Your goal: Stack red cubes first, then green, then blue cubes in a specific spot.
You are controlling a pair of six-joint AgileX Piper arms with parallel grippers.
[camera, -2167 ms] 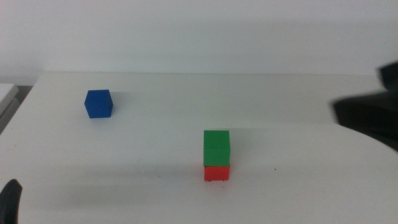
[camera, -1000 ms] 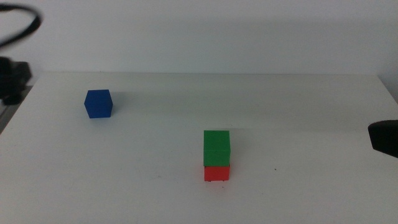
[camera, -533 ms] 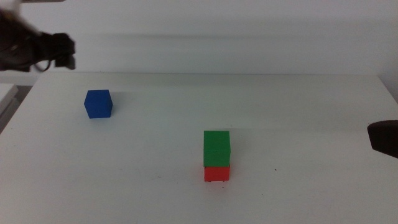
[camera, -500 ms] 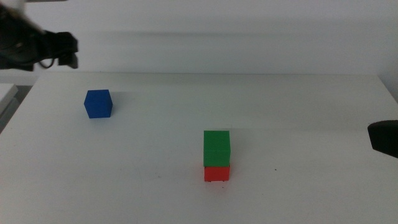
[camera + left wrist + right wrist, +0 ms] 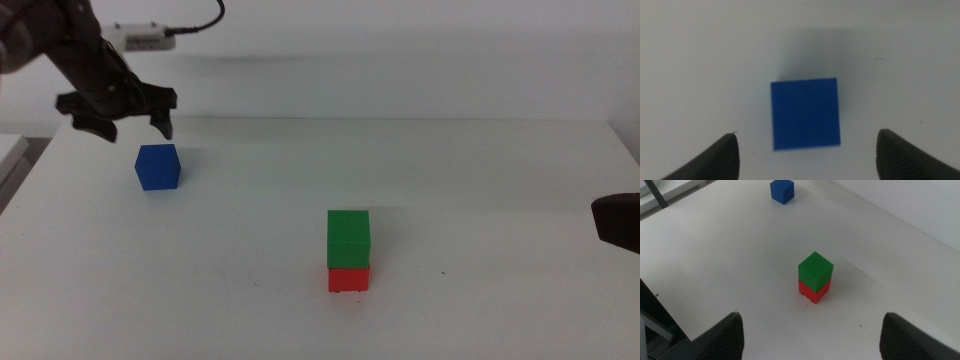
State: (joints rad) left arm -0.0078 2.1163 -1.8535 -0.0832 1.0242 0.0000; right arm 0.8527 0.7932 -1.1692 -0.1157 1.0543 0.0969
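The blue cube (image 5: 158,166) sits alone on the white table at the far left. My left gripper (image 5: 120,122) hovers just above and behind it, open and empty. In the left wrist view the blue cube (image 5: 805,114) lies between the spread jaws of the left gripper (image 5: 807,135). The green cube (image 5: 348,238) rests on the red cube (image 5: 348,278) near the table's middle front. The marked spot is hidden under this stack. My right gripper (image 5: 618,220) waits at the right edge, open and empty (image 5: 811,315). Its wrist view shows the green cube (image 5: 815,269), red cube (image 5: 812,291) and blue cube (image 5: 782,191).
The white table (image 5: 480,180) ends at a far edge against a pale wall. A tiny dark speck (image 5: 443,272) lies right of the stack. A white object (image 5: 10,150) sits beyond the table's left edge.
My left arm has swung in from the upper left and come down over the blue cube with its jaws spread. The right gripper has shifted a little, and all three cubes have not moved.
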